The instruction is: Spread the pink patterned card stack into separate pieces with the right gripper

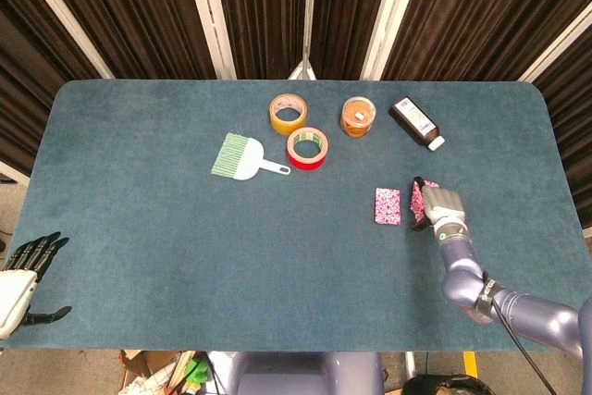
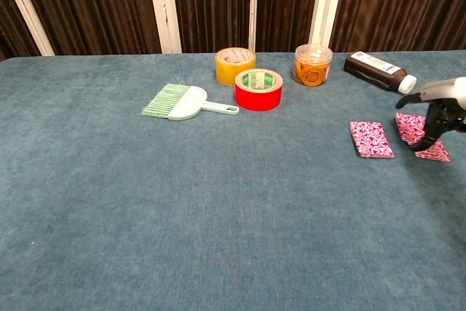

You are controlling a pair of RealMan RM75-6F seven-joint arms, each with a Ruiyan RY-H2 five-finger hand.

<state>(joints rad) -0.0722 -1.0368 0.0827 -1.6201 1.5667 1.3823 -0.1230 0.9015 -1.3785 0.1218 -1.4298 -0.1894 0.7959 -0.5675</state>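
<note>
Two pink patterned pieces lay on the blue-felt table (image 1: 139, 256) toward its right edge, in front of the brown bottle (image 2: 377, 71). The left card pile (image 2: 371, 139) sat flat and square, free of any contact. Just beside it, nearer the right edge, the second card (image 2: 419, 132) showed in the chest view as two overlapping pink patches, so it was probably more than one sheet, not yet fully parted.

The right hand (image 2: 435, 111) hovered over that second card with dark fingertips (image 2: 421, 143) pointing down onto or just above its surface; whether they actually pressed it could not be told. It held nothing, its fingers being apart. The left hand (image 1: 20, 282) hung off the table's near left corner, fingers spread and empty.

To do this step well, I judged the fingertips should press lightly on the top sheet only and drag it toward open felt, away from the neighbouring pile, so the sheets shear apart rather than travel together. Too much pressure would likely carry the whole overlap along.

Both pieces bore a dense pink-and-white speckled print.
</note>
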